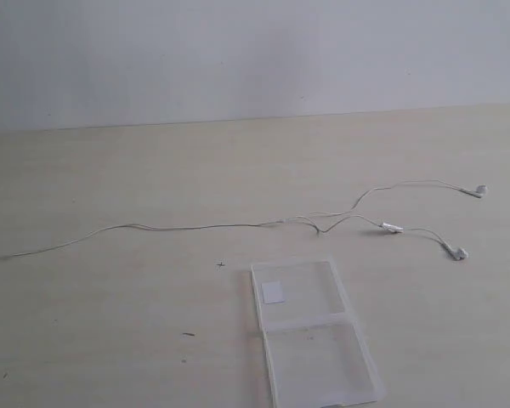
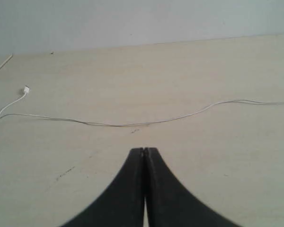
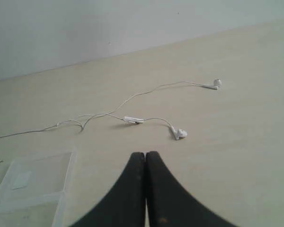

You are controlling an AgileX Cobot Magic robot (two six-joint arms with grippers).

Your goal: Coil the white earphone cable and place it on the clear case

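Open table (image 1: 93, 340) lay on either side of the clear case (image 1: 310, 348). The white earphone cable (image 1: 195, 227) stretched flat across the table beyond the case, a low obstacle apart from it.

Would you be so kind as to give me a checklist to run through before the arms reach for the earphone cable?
1. The white earphone cable lies loose and uncoiled on the table: ok.
2. The clear case lies open with nothing on it: ok.
3. The cable is apart from the case: ok.
4. The left gripper is open for a grasp: not ok, shut.
5. The right gripper is open for a grasp: not ok, shut.
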